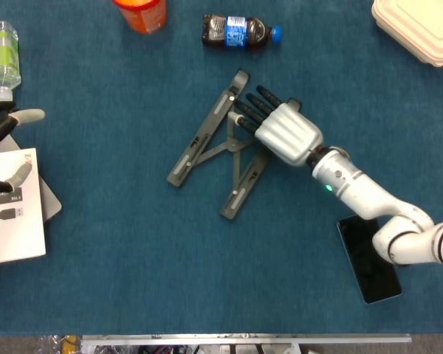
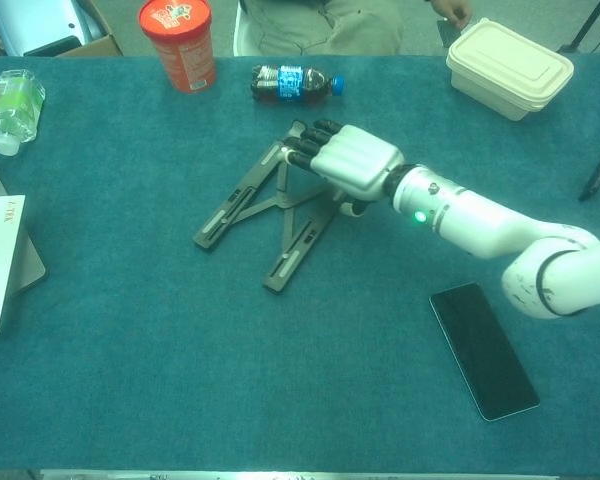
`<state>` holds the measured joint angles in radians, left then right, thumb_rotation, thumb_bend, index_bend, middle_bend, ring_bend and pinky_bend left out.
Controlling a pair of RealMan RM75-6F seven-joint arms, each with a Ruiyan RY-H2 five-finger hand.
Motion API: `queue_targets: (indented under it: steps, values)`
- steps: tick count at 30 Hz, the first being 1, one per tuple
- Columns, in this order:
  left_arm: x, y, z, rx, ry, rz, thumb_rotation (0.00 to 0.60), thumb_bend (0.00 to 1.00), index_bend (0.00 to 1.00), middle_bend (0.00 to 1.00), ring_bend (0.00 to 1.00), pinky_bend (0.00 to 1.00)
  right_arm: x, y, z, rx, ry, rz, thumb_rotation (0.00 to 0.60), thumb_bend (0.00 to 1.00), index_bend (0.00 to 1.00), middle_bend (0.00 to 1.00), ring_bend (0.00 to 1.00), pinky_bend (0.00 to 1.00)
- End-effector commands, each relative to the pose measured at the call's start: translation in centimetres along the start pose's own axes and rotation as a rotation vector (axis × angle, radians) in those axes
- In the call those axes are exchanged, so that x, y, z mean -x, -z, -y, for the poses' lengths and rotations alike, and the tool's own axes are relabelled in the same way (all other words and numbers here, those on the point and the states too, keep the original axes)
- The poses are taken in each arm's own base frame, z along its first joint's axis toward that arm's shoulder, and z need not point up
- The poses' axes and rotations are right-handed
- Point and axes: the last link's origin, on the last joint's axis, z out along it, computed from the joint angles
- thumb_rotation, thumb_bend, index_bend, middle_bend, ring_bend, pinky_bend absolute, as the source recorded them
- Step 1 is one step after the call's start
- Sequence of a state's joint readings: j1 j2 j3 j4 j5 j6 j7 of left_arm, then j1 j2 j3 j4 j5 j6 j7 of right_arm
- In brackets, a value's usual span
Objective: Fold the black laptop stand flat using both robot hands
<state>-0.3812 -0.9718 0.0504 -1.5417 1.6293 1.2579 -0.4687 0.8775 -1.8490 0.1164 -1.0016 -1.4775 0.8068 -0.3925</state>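
The black laptop stand (image 1: 199, 144) (image 2: 235, 200) lies on the blue table as a narrow X, its two rails spread apart at the near end. My right hand (image 1: 280, 133) (image 2: 350, 160) lies on top of the stand's right rail near its far end, fingers stretched out toward the left rail and holding nothing. That hand hides the upper part of the right rail. At the far left edge of the head view my left hand (image 1: 1, 129) hovers over the table, fingers apart and empty, well away from the stand.
A cola bottle (image 1: 240, 31) (image 2: 292, 82) lies and an orange can (image 1: 140, 11) stands behind the stand. A black phone (image 1: 369, 258) (image 2: 483, 348) lies near right, under my right forearm. A beige lunch box (image 1: 417, 26) sits far right; a water bottle (image 1: 0, 55) and a white booklet (image 1: 11, 214) left.
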Motion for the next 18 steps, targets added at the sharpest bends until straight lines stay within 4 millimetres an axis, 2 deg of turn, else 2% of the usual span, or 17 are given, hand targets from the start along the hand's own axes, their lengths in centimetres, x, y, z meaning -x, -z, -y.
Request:
queue_targets:
  steps: [1,5,9,13,18]
  values:
    - [-0.1,0.1,0.1,-0.004,0.001,-0.002,0.600,0.36,0.19,0.23,0.12,0.03,-0.3,-0.5,0.4,-0.005,0.002,-0.003,0.600,0.20,0.00,0.00,0.00,0.00]
    - [-0.1,0.4,0.2,-0.009,0.005,-0.004,0.600,0.36,0.19,0.23,0.12,0.03,-0.8,-1.3,1.2,-0.017,0.006,-0.013,0.600,0.20,0.00,0.00,0.00,0.00]
    - [-0.1,0.4,0.3,-0.013,0.008,0.005,0.600,0.36,0.19,0.23,0.12,0.03,-1.3,-1.2,1.7,-0.032,-0.025,-0.019,0.600,0.20,0.00,0.00,0.00,0.00]
    - [-0.1,-0.5,-0.1,-0.001,0.042,0.019,0.600,0.36,0.19,0.23,0.12,0.03,-2.0,-0.1,1.0,-0.031,-0.047,-0.034,0.600,0.20,0.00,0.00,0.00,0.00]
    - [0.3,-2.8,-1.0,0.018,0.114,0.076,0.587,0.36,0.20,0.24,0.12,0.03,-2.9,2.1,-0.4,-0.014,-0.091,-0.053,0.600,0.20,0.00,0.00,0.00,0.00]
